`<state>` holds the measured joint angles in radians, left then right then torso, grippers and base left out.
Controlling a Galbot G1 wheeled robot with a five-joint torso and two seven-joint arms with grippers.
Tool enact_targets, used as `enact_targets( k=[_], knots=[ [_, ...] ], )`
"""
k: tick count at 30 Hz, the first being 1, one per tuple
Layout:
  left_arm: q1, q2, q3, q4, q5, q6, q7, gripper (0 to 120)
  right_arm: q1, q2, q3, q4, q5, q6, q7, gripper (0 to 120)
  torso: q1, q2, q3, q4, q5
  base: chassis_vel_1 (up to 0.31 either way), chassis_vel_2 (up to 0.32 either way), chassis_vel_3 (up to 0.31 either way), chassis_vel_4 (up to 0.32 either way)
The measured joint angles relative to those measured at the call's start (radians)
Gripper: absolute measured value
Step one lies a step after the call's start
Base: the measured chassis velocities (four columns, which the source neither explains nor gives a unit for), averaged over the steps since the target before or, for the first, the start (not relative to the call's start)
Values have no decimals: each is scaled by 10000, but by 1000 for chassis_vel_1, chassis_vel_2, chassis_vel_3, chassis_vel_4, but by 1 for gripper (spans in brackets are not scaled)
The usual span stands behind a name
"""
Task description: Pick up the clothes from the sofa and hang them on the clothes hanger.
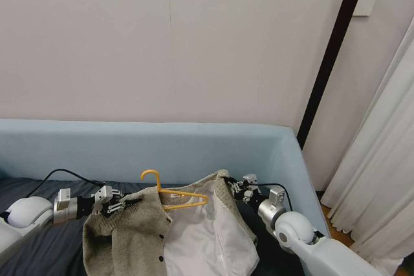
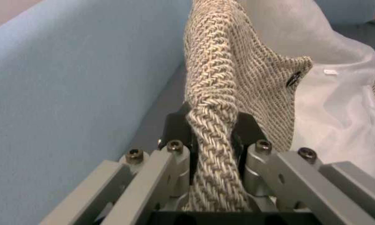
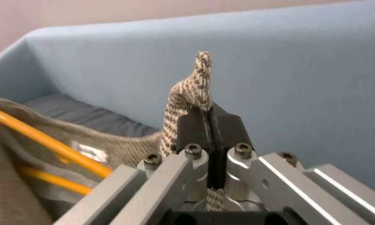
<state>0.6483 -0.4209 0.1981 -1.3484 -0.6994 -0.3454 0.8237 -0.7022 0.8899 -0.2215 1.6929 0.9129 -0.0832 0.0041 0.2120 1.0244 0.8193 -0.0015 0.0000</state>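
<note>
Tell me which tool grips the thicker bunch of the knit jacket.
The left tool: a fat roll of jacket wedges its fingers apart, while the right tool pinches just a thin edge.

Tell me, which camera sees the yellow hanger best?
The head view. It shows the hanger with its hook and one arm, tucked inside the knit jacket. The right wrist view catches the hanger as just two yellow bars beside the right claw. The left wrist view looks at the jacket's knit edge pinched in the left claw.
</note>
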Motion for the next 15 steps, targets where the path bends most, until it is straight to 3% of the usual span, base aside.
enact_targets(
  k=[5,10,15],
  knots=[
    [-292,-128,436,-261,151,346,-418,11,72,-269,-49,795,209,-226,183,0,0,0,0,1,0,0,0,0,0],
    [-1247,-408,1724,-709,122,808,-1001,11,257,-885,-217,1958,476,-559,413,0,0,0,0,0,1,0,0,0,0],
    [-1653,-622,2111,-802,48,1005,-1333,11,293,-1141,-221,2299,535,-640,475,0,0,1,0,-1,0,0,0,0,0]
  ],
)
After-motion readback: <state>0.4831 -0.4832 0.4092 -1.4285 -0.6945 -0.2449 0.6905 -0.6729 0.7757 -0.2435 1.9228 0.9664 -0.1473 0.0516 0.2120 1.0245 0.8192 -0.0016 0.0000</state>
